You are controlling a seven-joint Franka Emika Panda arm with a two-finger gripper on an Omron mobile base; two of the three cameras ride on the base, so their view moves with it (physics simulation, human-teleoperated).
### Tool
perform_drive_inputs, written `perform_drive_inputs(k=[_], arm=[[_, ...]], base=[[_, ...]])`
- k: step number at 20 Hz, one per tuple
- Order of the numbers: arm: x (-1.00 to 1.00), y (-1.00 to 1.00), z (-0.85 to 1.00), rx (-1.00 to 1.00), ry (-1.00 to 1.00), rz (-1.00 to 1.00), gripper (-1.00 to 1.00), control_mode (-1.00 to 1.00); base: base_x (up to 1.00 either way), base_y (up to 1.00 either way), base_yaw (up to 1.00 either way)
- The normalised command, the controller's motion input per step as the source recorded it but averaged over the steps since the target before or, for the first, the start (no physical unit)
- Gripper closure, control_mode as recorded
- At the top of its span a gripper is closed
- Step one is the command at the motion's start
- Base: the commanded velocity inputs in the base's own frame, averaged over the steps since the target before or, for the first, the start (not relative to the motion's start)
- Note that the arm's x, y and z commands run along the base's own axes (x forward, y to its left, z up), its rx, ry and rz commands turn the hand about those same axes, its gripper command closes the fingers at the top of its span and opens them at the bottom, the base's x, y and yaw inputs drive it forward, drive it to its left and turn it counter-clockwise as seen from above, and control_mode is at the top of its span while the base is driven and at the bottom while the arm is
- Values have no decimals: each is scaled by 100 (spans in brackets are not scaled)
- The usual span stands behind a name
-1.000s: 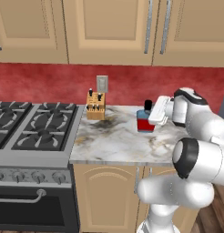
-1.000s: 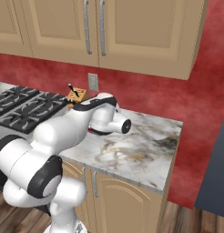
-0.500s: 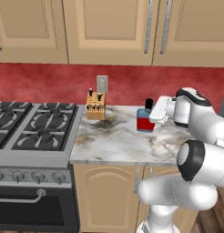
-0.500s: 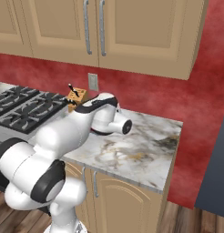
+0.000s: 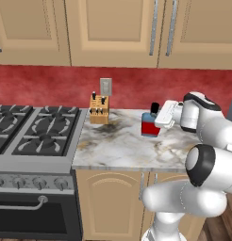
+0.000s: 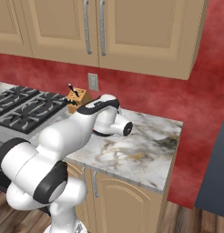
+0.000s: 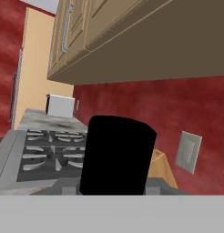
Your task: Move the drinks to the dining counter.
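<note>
One of the drinks, a squat blue bottle point(image 5: 149, 124) with a red label and black cap, stands at the back of the marble worktop point(image 5: 118, 146). My gripper point(image 5: 157, 117) reaches it from the right and is shut on its upper part. In the hand view the black cap point(image 7: 117, 154) looms right in front, between the fingers. In the right base view my own arm hides the bottle. The dining counter is out of view.
A wooden knife block point(image 5: 98, 108) stands left of the bottle against the red wall, below a wall outlet point(image 5: 105, 86). A gas stove point(image 5: 33, 132) adjoins the worktop on the left. Upper cabinets point(image 5: 113, 28) hang overhead. A toaster point(image 7: 60, 104) sits beyond the stove.
The fingers have drawn in slightly on the bottle. Hand and bottle stay almost where they were.
</note>
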Motion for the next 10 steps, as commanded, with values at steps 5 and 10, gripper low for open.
perform_drive_inputs(k=[5,10], arm=[[0,0,0,0,0,0,100,-100],[-6,0,0,0,0,0,100,-100]], base=[[0,0,0],[0,0,0]])
